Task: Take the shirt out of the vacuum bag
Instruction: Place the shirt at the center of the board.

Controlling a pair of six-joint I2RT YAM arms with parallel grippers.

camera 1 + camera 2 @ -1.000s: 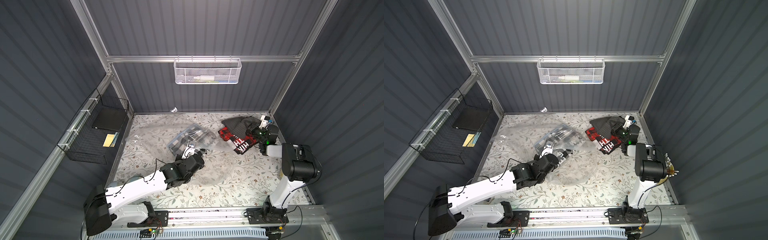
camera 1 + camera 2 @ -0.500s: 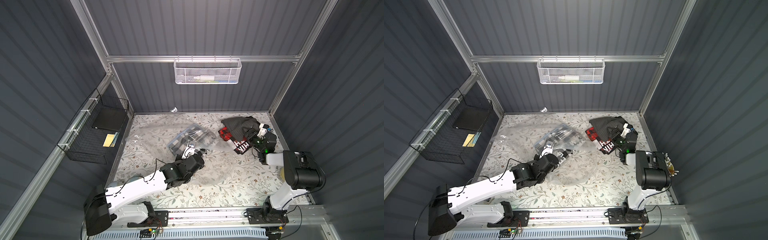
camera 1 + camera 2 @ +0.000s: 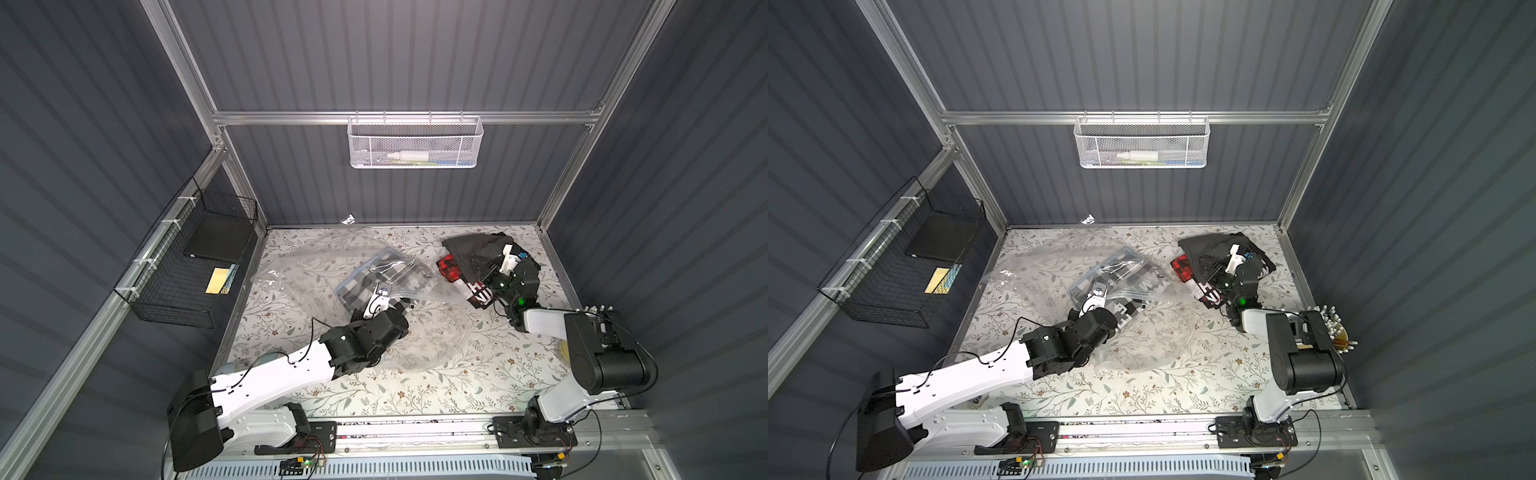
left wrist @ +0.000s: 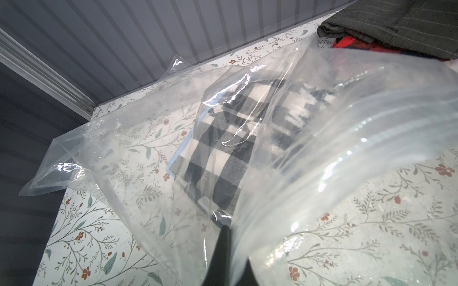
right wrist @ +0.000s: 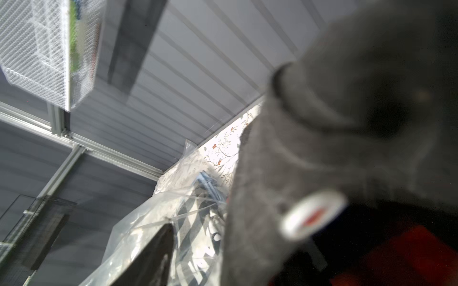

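Observation:
The vacuum bag lies crinkled across the middle of the table and is clear plastic. The shirt, in a grey and white check, lies folded inside it. My left gripper is shut on a fold of the bag's near edge, beside the shirt. At the back right, my right gripper is open over a pile of clothes outside the bag. One of its fingers shows; dark grey cloth hides the other.
The pile holds a dark grey garment, a red check one and a black one with white letters. A black wire basket hangs on the left wall, a white mesh basket on the back wall. A cup of sticks stands at the right edge.
My right gripper has gone from shut to open and has shifted a little to the front left over the pile. The left arm and the bag have not moved.

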